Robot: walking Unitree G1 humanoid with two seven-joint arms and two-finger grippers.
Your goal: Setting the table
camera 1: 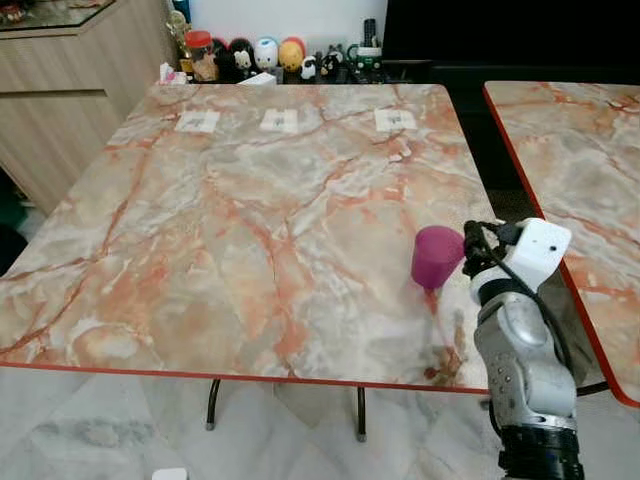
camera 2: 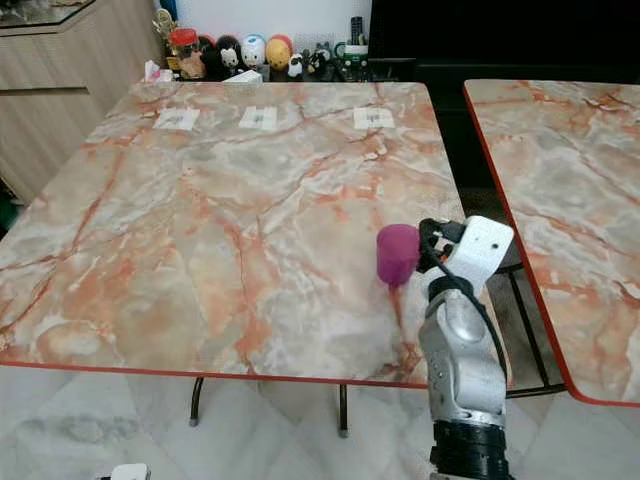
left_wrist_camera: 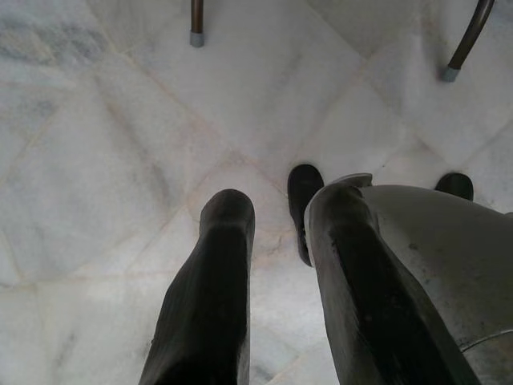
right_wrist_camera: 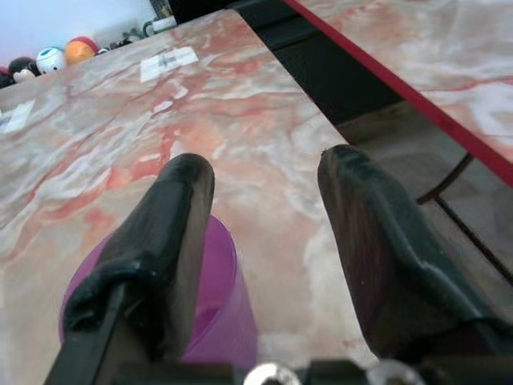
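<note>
The right gripper (right_wrist_camera: 264,200) is raised at the near right edge of the marble-patterned worktop (camera 1: 250,230), its silver arm rising from below the edge. Its two black fingers (right_wrist_camera: 160,249) stand apart; a purple cup (camera 1: 437,256) stands on the worktop just beside the gripper, toward the robot's left. In the right wrist view the cup (right_wrist_camera: 216,297) lies behind one finger, showing on both sides of it, and the gap between the fingers shows part of the cup and bare worktop. Whether the finger actually touches the cup cannot be told.

The left gripper (left_wrist_camera: 276,241) hangs low over the pale marble floor (left_wrist_camera: 104,160), fingers parted with nothing between them. Two dark worktop legs (left_wrist_camera: 196,20) end on the floor beyond it.

Further across the worktop, three small white cards (camera 1: 279,121) lie in a row near the far edge, well apart from the cup. A second worktop (camera 1: 580,170) with a red rim stands to the right, separated by a dark gap.

Behind the far edge, a row of small round figurines (camera 1: 266,53) and a jar with a red lid (camera 1: 201,54) stand against the wall. A pale wooden cabinet (camera 1: 70,90) stands at far left.
</note>
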